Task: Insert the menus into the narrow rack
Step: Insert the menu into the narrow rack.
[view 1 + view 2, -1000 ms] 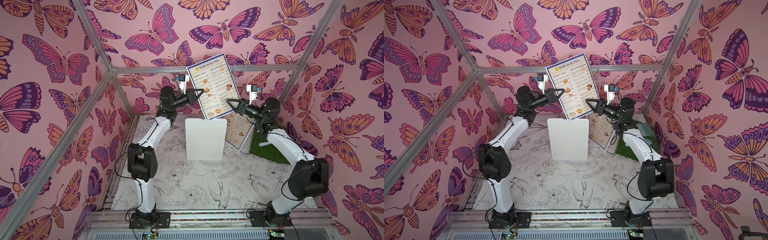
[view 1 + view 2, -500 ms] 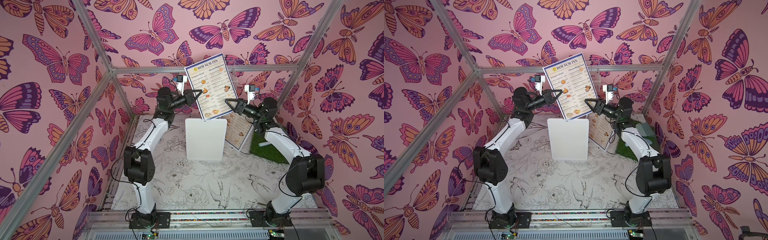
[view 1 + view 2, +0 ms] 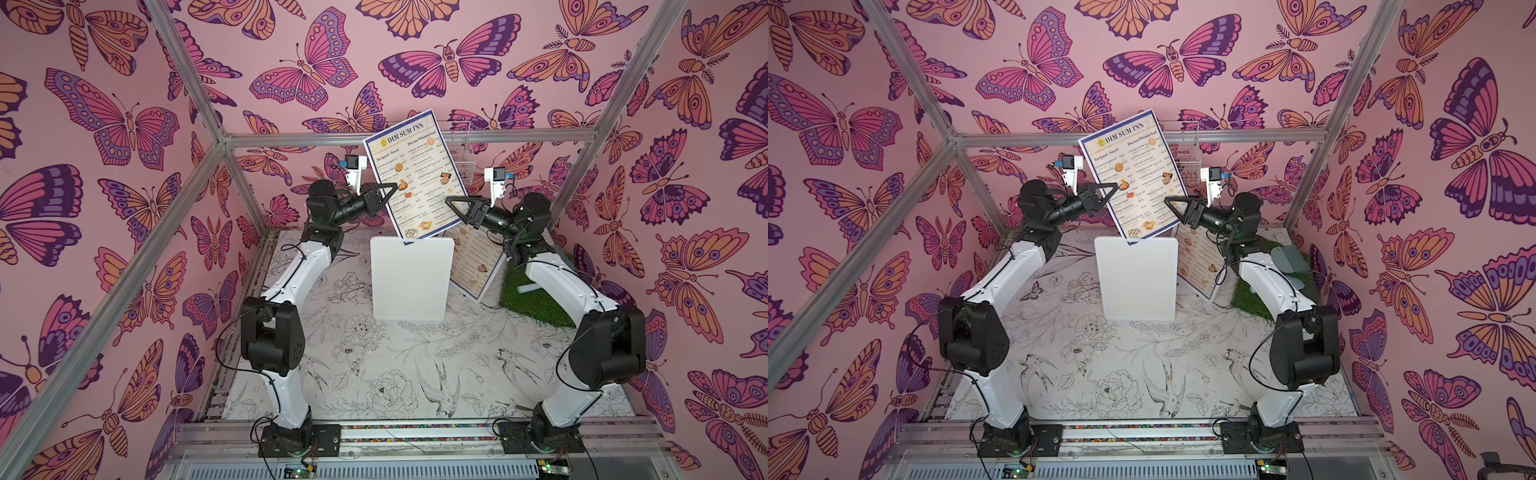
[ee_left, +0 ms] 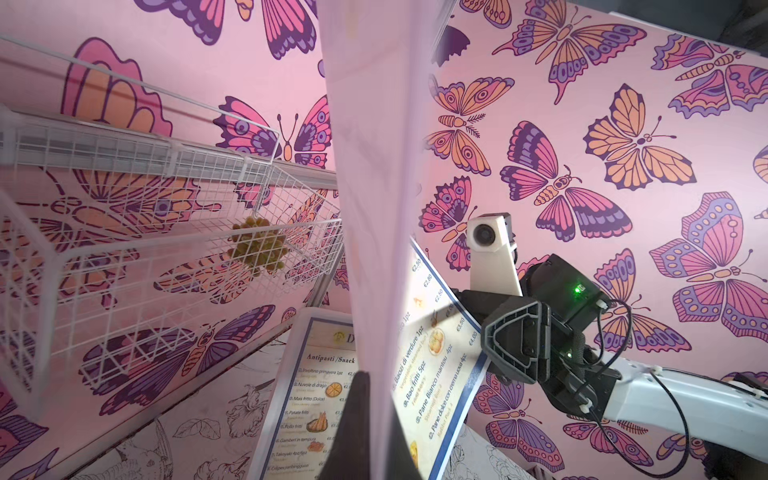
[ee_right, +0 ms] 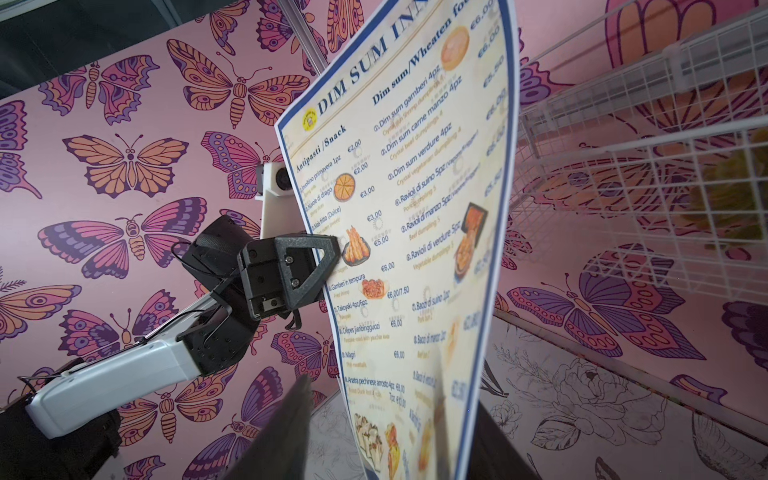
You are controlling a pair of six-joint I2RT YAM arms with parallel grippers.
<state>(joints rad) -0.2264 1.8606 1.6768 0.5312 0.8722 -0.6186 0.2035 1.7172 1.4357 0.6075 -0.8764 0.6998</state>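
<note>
A white rectangular board (image 3: 409, 282) with rounded corners is on the flower-printed desk (image 3: 374, 374). Apart from it lies a green artificial-grass mat (image 3: 544, 303) carrying a small pale cylinder (image 3: 527, 289).

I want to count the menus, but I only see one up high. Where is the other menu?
In both top views the other menu sits low between the white board and the green mat, below the right gripper.
</note>
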